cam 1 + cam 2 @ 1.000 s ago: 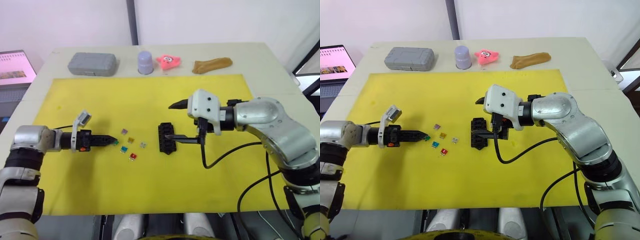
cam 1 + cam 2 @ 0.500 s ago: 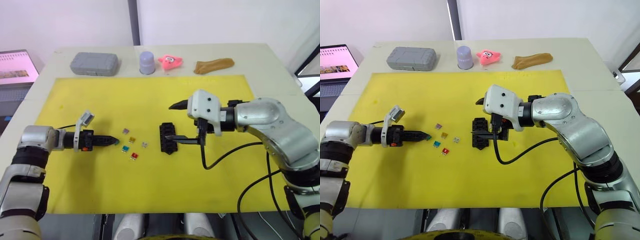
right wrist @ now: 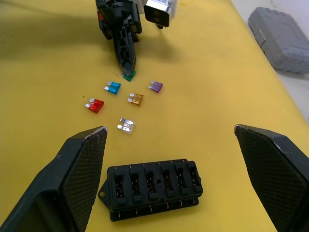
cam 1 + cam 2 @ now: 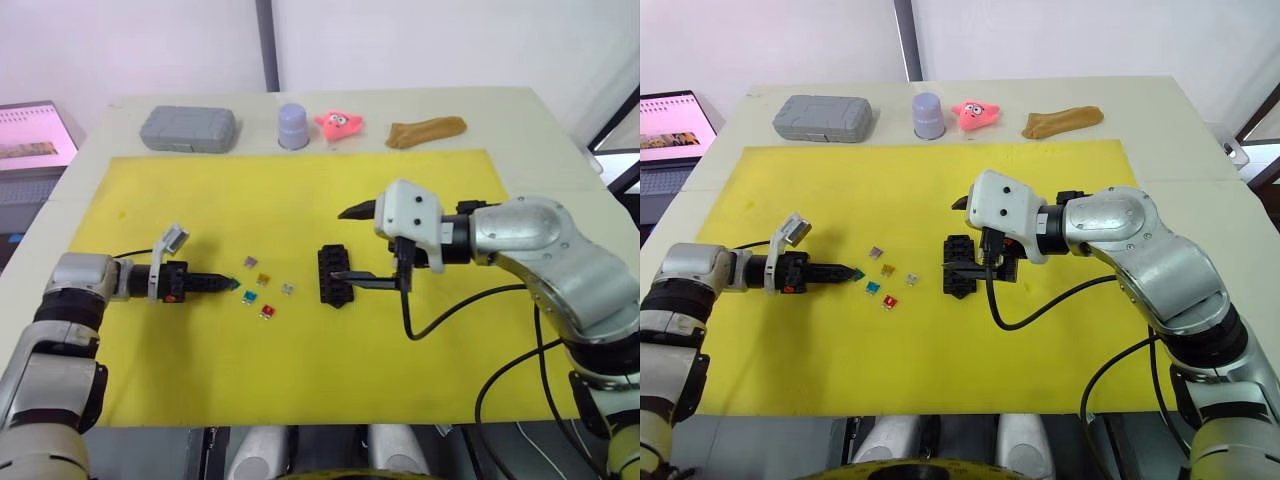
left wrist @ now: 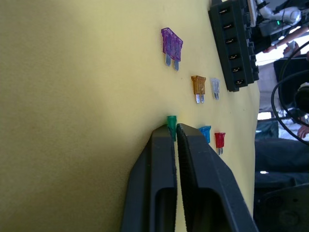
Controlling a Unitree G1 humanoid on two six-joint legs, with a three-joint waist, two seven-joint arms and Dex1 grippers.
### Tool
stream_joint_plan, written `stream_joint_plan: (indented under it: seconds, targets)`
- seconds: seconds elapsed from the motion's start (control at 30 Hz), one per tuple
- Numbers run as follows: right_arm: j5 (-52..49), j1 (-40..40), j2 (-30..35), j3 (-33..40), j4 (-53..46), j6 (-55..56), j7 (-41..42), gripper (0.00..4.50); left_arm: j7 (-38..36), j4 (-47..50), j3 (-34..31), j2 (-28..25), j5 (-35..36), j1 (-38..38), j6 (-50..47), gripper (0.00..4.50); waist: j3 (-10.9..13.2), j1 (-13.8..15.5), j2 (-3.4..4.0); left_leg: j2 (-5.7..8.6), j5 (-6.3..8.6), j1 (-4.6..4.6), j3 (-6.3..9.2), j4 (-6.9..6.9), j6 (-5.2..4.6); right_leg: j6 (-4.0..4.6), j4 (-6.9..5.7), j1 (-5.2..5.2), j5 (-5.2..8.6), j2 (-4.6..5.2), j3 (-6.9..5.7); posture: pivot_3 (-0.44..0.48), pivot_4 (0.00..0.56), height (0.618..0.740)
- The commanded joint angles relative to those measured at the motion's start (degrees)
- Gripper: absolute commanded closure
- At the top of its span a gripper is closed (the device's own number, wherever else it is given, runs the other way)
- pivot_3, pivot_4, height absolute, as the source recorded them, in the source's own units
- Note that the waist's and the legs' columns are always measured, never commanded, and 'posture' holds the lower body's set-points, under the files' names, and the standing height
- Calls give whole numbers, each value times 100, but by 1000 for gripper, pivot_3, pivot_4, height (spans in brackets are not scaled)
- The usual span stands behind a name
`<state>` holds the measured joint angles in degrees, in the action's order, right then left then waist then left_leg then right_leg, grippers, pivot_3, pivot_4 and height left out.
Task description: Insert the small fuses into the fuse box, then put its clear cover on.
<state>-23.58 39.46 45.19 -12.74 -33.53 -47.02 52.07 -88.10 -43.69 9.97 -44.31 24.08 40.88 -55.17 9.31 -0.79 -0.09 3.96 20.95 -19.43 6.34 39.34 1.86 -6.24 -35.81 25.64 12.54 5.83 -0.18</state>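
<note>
Six small fuses lie loose on the yellow mat (image 4: 300,370) that covers the desk (image 4: 520,120). The left claw (image 5: 175,129) has its two fingers pressed together on the green fuse (image 5: 171,123), which stands at the mat surface at the fingertips; whether it is lifted clear of the mat cannot be told. Around it, seen from the head camera, the purple fuse (image 4: 250,262) lies at 1 o'clock, the amber fuse (image 4: 263,279) and the grey fuse (image 4: 287,289) at 3 o'clock, the teal fuse (image 4: 250,298) at 4 o'clock and the red fuse (image 4: 267,312) beyond it at 5 o'clock, each apart from the others. The fuse box (image 3: 152,188), black with a row of open slots, rests flat on the mat at 3 o'clock from the fuses. The right claw (image 4: 343,243) hovers over the box with fingers spread wide, one on either side of it in the wrist view. At 12 o'clock, past the mat edge, stand a grey case (image 4: 188,128), a lavender cup (image 4: 293,125), a pink toy (image 4: 339,123) and a brown object (image 4: 426,131).
</note>
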Motion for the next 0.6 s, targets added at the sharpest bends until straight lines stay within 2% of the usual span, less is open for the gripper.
stream_joint_plan:
  seconds: [0.03, 0.3, 0.43, 0.53, 0.6]
  targets:
    - [-50, 79, 40, 208, -177, 38, -28, 0, 43, -147, 14, -97, -243, -57, 70, 4279, 0, -4, 0, 0, 0, 0, 0, 0, 0, 0, -6, 1, 0, 0, 0, 0, 150, 740]
    - [-142, 19, 38, 252, -237, -65, -56, 0, -77, 325, -272, -340, -19, -127, -73, 4279, 0, -19, 0, -1, -1, -6, -1, 0, 2, 0, -20, 16, 0, 0, 0, 0, 150, 740]
    - [-401, -181, -4, 502, -334, -401, -206, 0, 53, 1065, -833, -449, 457, -116, -424, 4279, 1, -18, -8, -2, -1, -26, -1, 3, 3, 0, -26, 38, 0, 1, 0, 0, 150, 740]
    - [-747, -351, -129, 823, -430, -740, -402, 0, 251, 1618, -1209, -449, 791, -90, -758, 4279, 1, -5, -8, 0, -1, -107, 15, 56, 3, 0, -36, 100, 0, 3, -3, 0, 150, 740]
    - [-1025, -443, -222, 1061, -463, -1020, -549, 0, 374, 2101, -1431, -433, 1060, -77, -1006, 4279, 2, 8, -10, 7, -1, -111, 19, 65, 3, 0, -38, 98, 0, 10, -4, 0, 150, 740]
